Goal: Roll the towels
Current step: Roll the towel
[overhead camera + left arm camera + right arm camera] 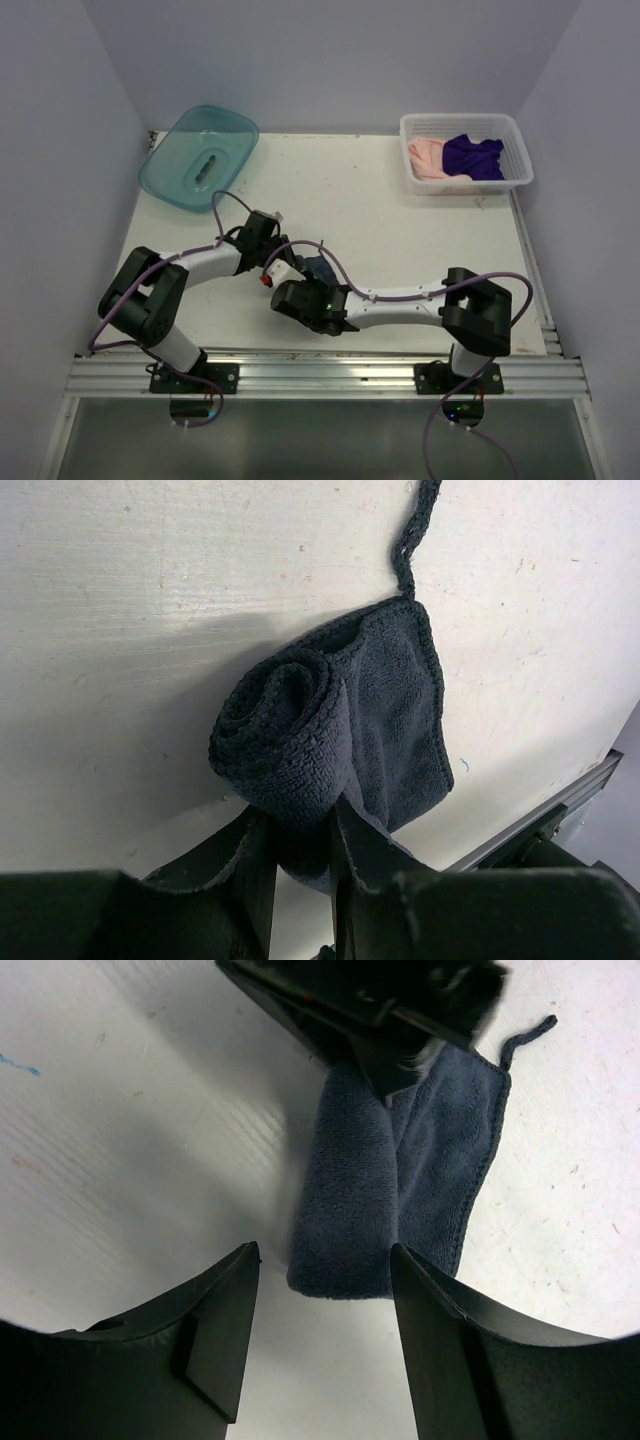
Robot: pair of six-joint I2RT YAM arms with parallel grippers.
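At the far left corner of the white worktop [400, 240] sits a teal translucent plastic tub [200, 155], tilted against the left wall, with a small dark item inside that is too small to identify. Nearer and toward the middle, the left tool [300, 865] is clamped on one end of the dark slate-blue cloth towel [330, 730], with a finger pressed on either side of the rolled part. This towel lies near the centre of the worktop, between the two tools. It is partly rolled into a short thick cylinder, with a loose flap spread flat on the worktop beside the roll and a thin hanging loop trailing from one corner. Just right of it, the right tool [325, 1270] has its fingers apart, one on each side of the roll's free end and gripping nothing. In the far right corner stands a white plastic mesh basket [415, 130] holding the pale pink towel [428, 158] on its left and the deep purple towel [472, 157] on its right, both crumpled and touching each other.
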